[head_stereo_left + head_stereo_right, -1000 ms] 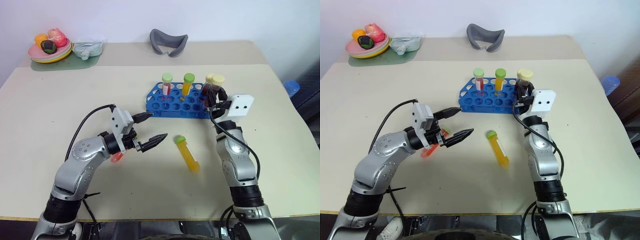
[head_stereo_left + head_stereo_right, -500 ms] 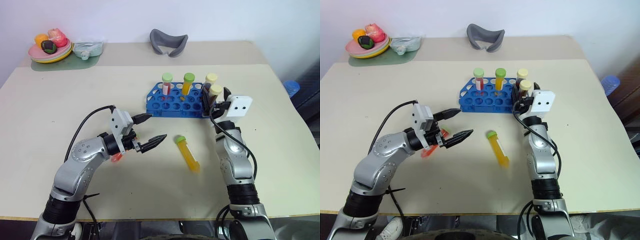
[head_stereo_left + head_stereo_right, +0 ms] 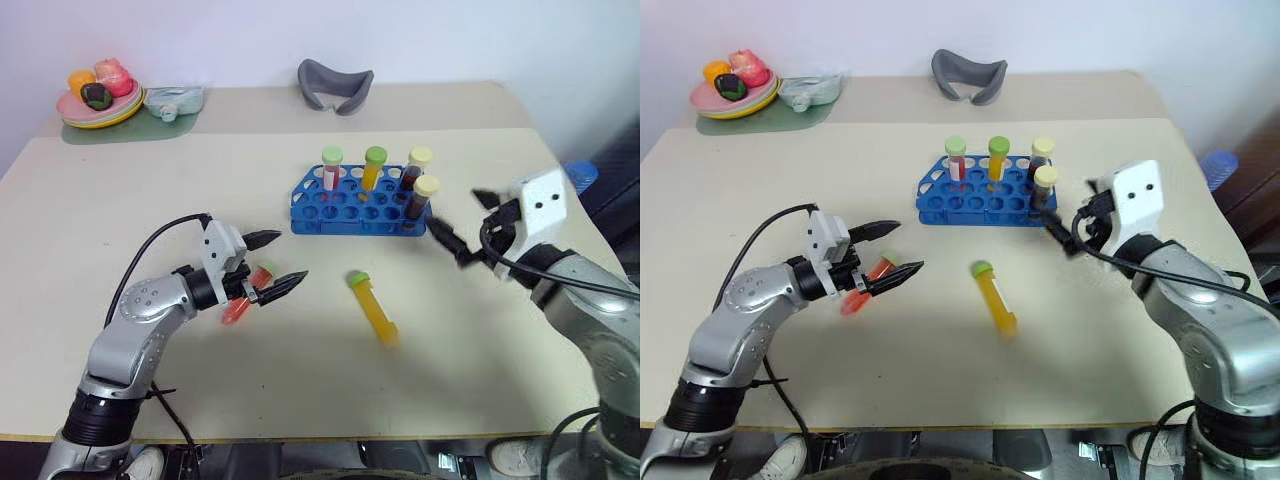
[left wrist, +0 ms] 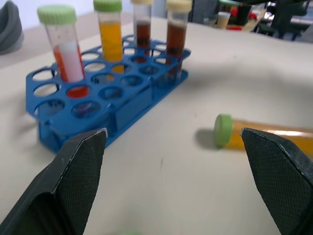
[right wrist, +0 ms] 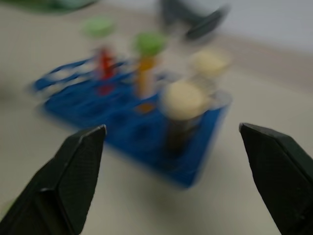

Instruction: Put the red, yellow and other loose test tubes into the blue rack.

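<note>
Beige table: yellow tube flat, cap toward blue rack; left gripper and right gripper wide, empty.

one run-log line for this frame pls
rack: blue rack holds four tubes | loose: yellow tube, red tube on table | left end effector: open, empty | right end effector: open, empty

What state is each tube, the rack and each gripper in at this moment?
Blue rack: flat on the table, holding four tubes upright.
Maroon tube: upright in the rack's near right corner.
Yellow tube: lying loose on the table.
Red tube: lying loose by the left gripper.
Left gripper: open, empty.
Right gripper: open, empty.
</note>
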`<act>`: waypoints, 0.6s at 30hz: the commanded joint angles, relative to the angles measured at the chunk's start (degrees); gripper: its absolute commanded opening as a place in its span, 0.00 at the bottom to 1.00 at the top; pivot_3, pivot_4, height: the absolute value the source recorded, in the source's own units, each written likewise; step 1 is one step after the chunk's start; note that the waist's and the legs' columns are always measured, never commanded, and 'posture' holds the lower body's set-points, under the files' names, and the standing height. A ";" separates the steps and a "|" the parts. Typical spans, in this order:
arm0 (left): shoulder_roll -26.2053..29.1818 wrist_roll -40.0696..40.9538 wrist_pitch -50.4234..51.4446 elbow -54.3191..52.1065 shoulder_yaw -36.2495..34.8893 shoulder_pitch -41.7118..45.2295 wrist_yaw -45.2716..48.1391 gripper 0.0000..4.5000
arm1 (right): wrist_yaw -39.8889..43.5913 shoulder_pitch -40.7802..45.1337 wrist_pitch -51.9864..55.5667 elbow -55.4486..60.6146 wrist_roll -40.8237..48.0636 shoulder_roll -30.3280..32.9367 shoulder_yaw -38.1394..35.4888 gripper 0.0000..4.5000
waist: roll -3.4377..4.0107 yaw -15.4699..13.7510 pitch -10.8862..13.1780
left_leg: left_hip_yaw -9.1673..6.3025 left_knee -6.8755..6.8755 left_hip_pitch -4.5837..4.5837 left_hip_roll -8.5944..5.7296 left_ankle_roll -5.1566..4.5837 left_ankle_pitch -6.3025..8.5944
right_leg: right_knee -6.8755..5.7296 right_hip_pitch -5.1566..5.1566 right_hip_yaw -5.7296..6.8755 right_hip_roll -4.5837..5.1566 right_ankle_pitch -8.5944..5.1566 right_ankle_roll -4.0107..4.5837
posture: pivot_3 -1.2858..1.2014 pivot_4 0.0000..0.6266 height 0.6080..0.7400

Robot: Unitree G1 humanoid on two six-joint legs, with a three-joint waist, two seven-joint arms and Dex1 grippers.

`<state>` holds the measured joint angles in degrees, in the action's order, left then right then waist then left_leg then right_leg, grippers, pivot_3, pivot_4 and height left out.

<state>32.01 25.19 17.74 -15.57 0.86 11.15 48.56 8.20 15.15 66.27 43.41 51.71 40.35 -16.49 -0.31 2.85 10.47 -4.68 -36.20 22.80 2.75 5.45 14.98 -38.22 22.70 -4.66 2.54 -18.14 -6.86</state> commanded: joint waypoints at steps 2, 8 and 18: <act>2.21 -1.06 -4.07 2.74 -0.73 1.85 4.37 1.00 | -11.28 7.83 19.65 2.74 17.17 -1.57 2.56 0.99 | -0.01 -0.25 0.00 | 0.00 0.00 -0.10 0.00 0.00 0.00 | 0.05 -0.13 0.00 0.01 0.00 0.00 | 0.52 0.24 1.00; 6.56 0.80 -4.97 2.01 -0.57 0.01 12.53 1.00 | -37.18 16.54 17.99 -9.68 42.15 0.33 16.58 0.99 | 0.00 -0.25 0.01 | 0.01 0.06 -0.04 0.00 -0.04 0.02 | 0.13 -0.08 0.02 0.02 -0.01 0.00 | 0.52 0.24 1.00; 7.96 1.09 -4.40 -5.55 -2.12 -7.01 11.39 1.00 | -58.58 28.76 1.41 -22.76 61.29 11.98 43.28 0.99 | -0.03 -0.05 0.05 | -0.01 -0.02 0.35 0.02 -0.07 0.04 | 0.12 0.26 0.04 0.04 0.00 -0.01 | 0.52 0.24 1.00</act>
<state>39.84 25.55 13.64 -18.91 0.45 4.65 60.64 -50.26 41.68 68.37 20.48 111.67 51.85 26.09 -0.34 2.80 10.52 -4.69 -36.23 23.19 2.78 5.39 15.02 -38.10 23.01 -4.62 2.58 -18.14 -6.87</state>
